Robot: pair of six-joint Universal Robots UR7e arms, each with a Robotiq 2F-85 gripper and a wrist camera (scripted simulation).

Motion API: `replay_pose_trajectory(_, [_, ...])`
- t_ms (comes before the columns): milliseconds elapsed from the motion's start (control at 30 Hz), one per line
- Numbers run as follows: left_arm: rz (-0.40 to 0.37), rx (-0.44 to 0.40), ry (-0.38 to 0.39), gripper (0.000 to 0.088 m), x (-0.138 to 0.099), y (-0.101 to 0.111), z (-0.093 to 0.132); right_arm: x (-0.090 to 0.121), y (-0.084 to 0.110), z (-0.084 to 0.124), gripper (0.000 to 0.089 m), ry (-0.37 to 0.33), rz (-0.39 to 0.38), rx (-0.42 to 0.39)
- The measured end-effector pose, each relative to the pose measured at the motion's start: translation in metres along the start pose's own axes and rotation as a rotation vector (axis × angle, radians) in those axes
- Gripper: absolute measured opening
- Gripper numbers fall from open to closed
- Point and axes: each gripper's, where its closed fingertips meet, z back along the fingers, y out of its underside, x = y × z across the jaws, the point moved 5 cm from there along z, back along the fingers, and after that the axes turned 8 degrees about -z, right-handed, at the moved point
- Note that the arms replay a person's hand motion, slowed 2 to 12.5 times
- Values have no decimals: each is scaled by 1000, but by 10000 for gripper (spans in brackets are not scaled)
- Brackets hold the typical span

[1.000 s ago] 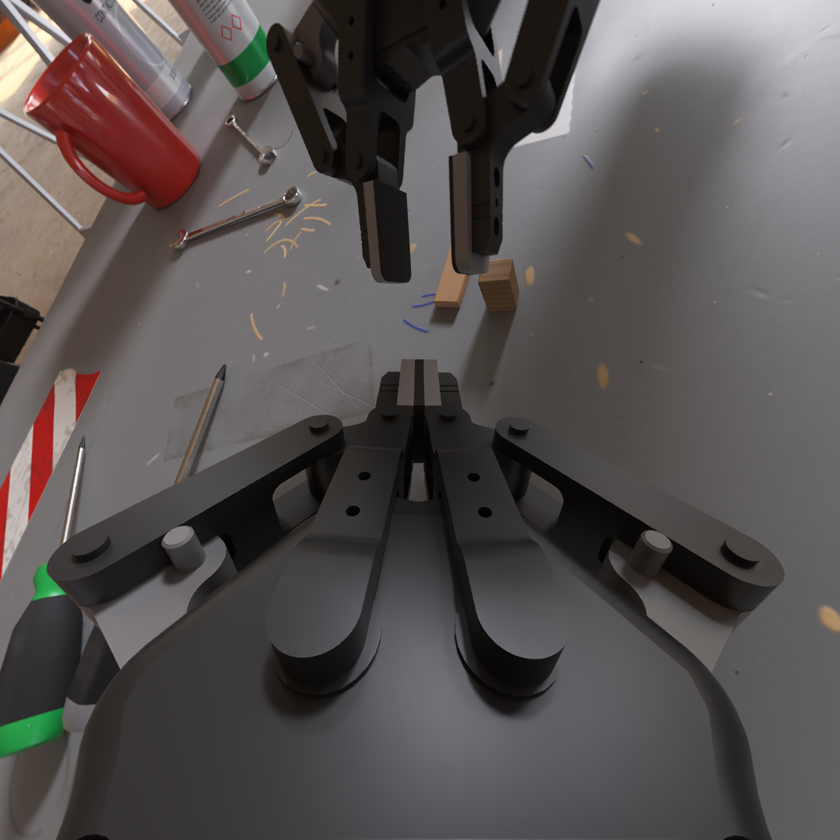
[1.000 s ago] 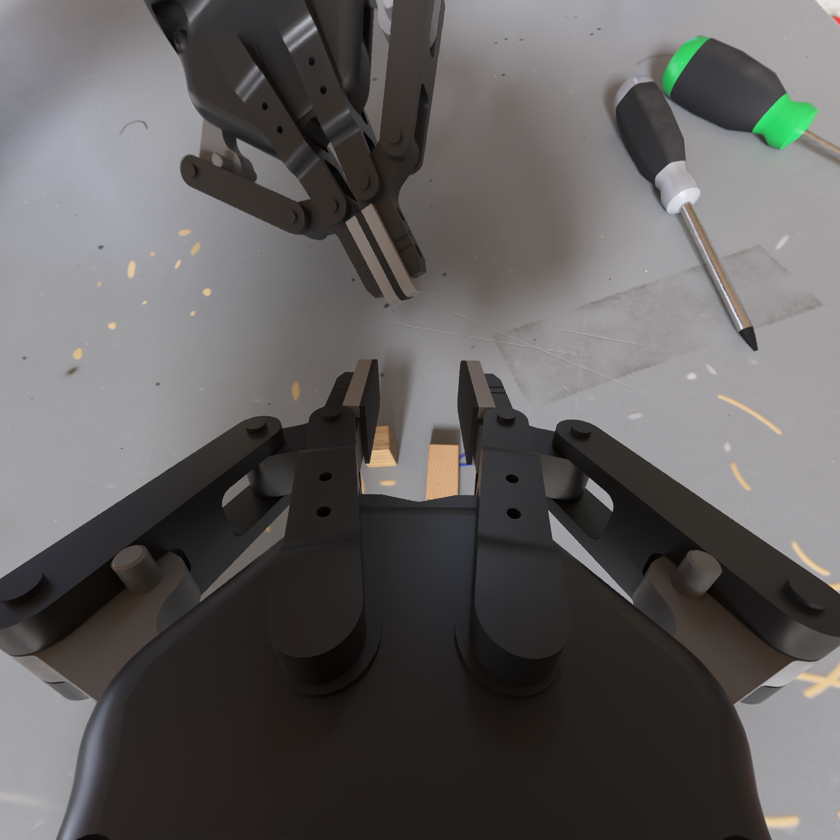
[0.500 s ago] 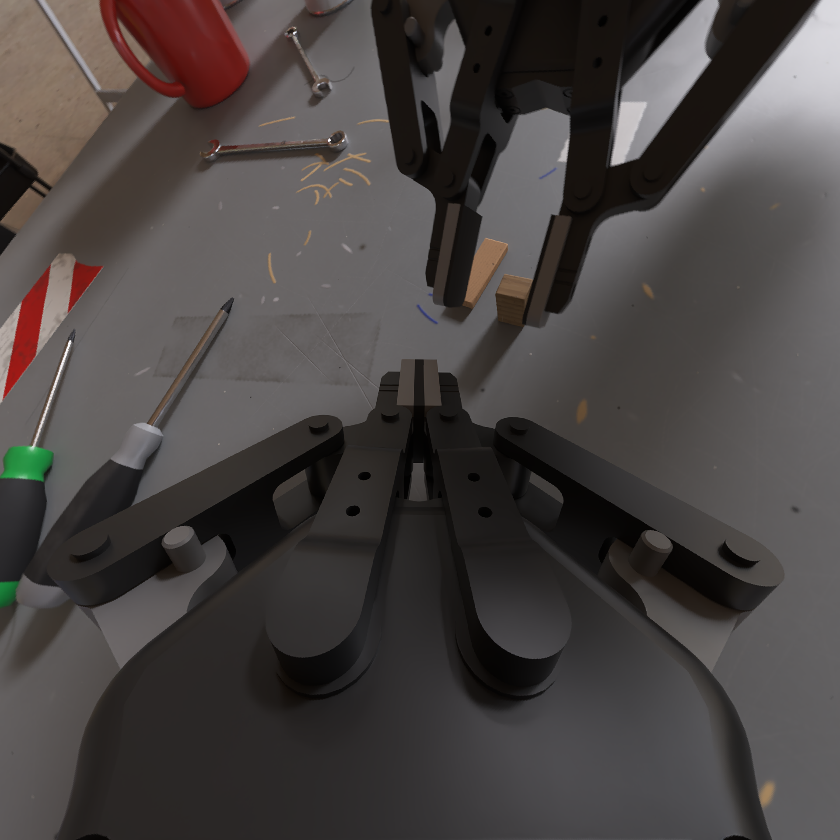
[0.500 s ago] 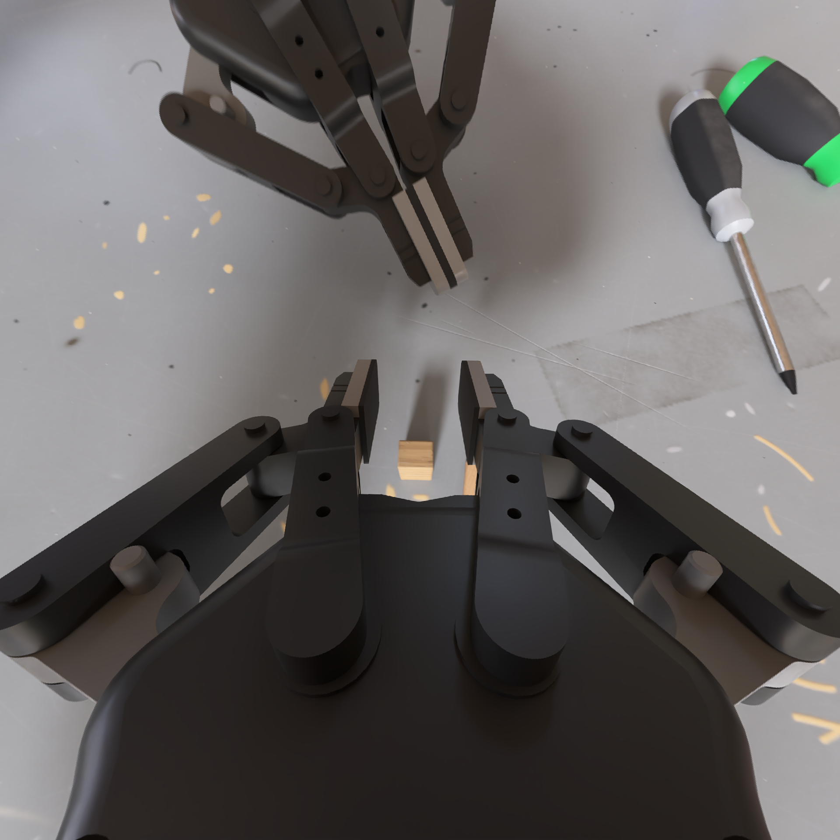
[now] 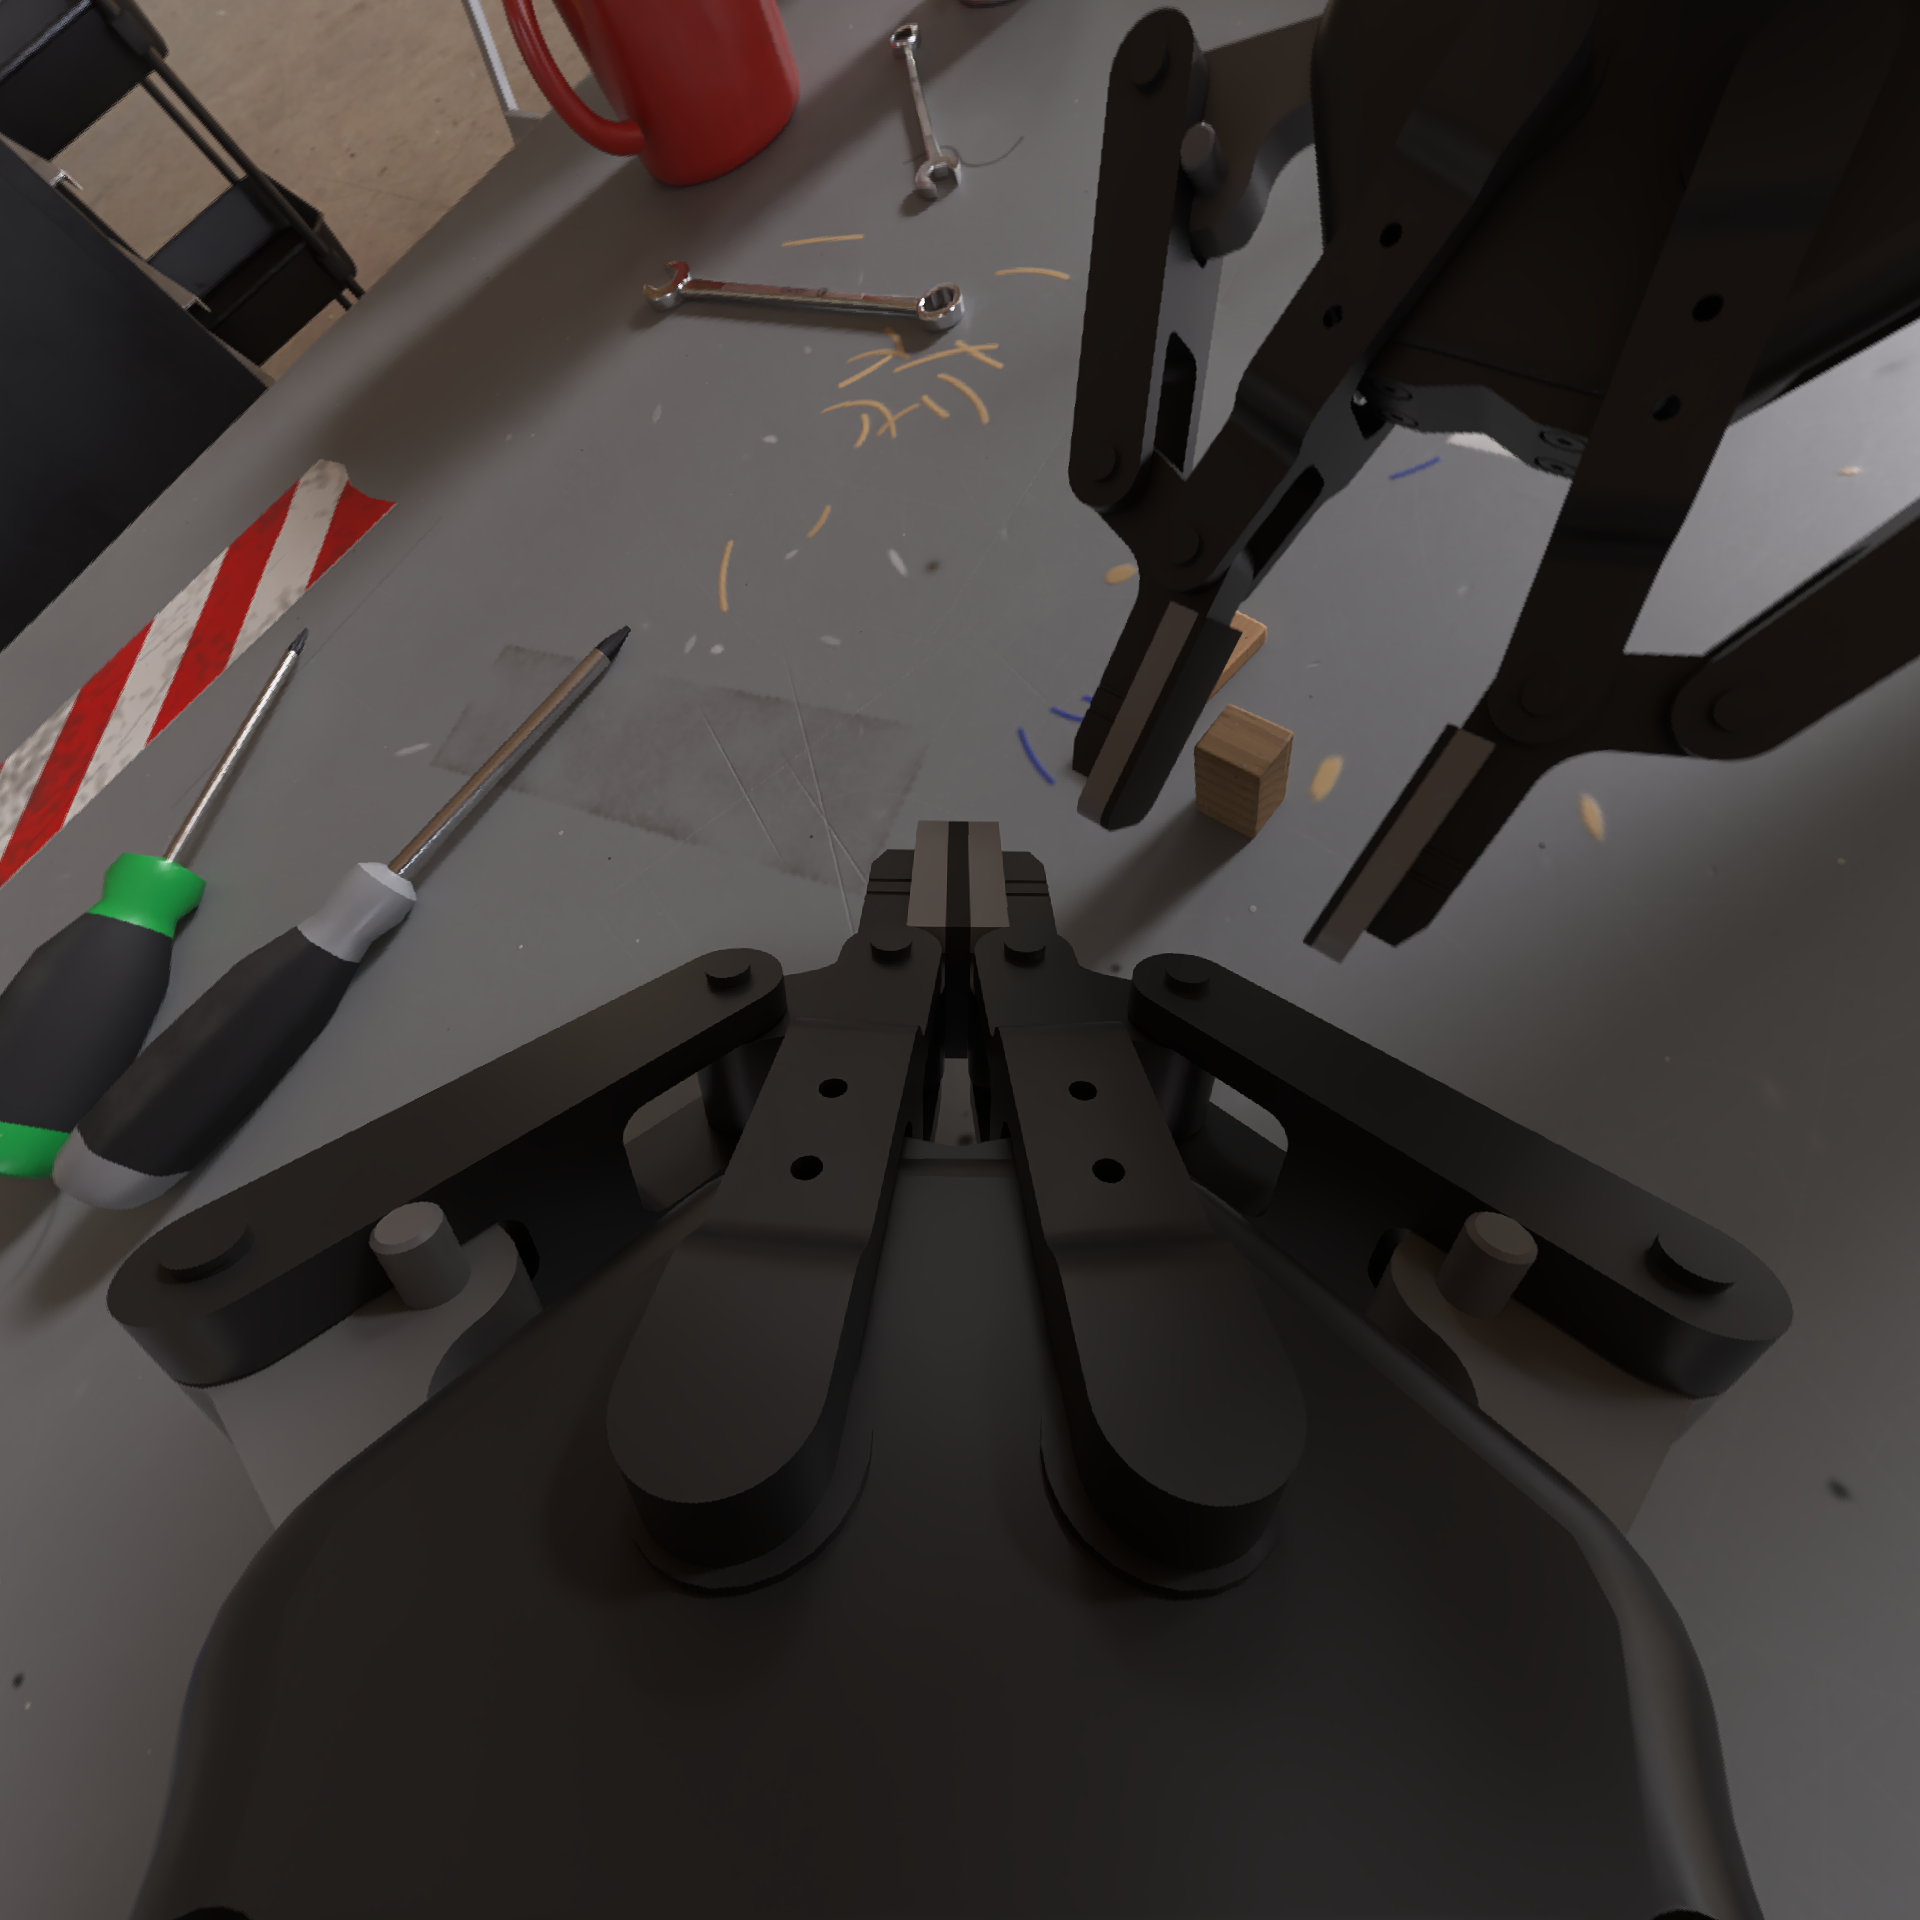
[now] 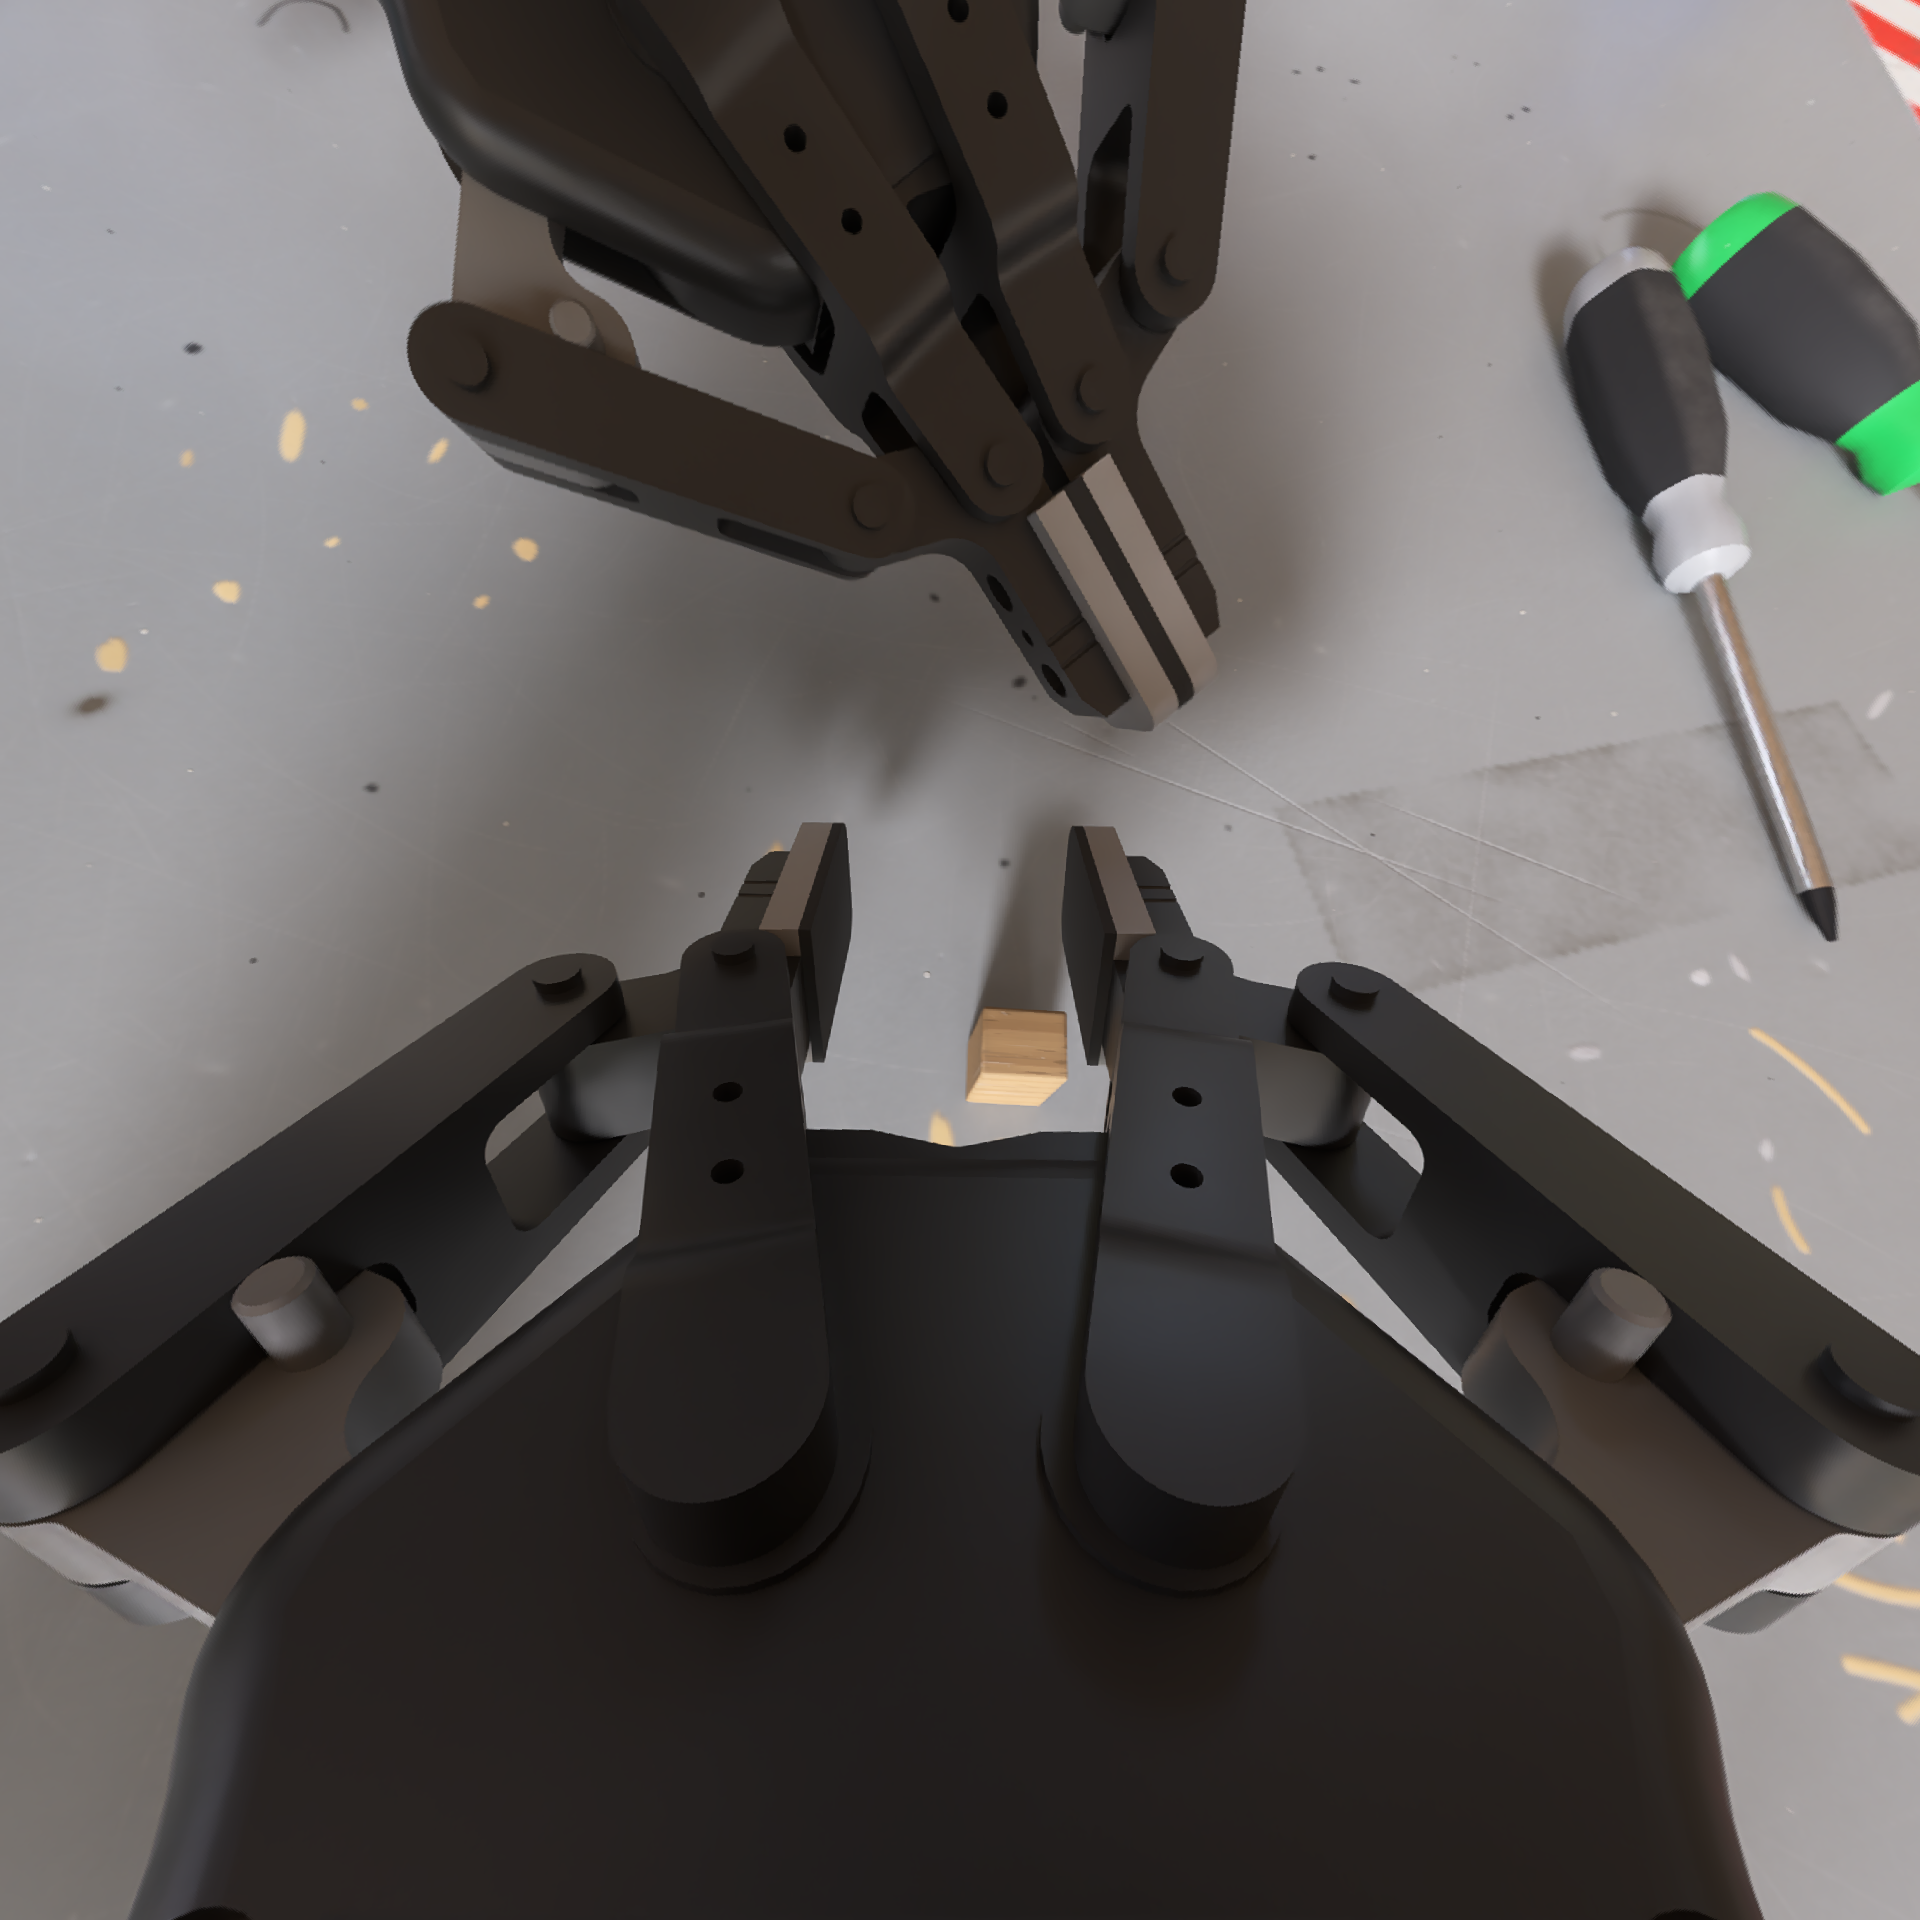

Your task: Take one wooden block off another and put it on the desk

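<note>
Block [image 5: 1243,767] stood on desk [image 5: 644,582], between spread, empty fingers of right gripper [image 6: 948,925]. Second block [image 5: 1243,646] lay behind, part hidden. Left gripper [image 5: 957,871] clenched empty, near. Screwdrivers [image 5: 343,935] far left.

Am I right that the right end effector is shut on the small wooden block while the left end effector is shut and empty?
Not quite: the right end effector is open, and the small wooden block stands free on the desk, as the right wrist view shows. The left end effector is indeed shut and empty.

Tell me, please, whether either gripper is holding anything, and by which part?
Nothing is held: the right gripper is open above the wooden block; the left gripper is shut, empty.
</note>
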Motion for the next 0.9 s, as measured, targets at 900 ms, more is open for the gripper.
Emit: replay_pose_trajectory(900, [-145, 120, -74, 0, -11, 1, -5, 3, 2, -1, 397, -10, -6, 17])
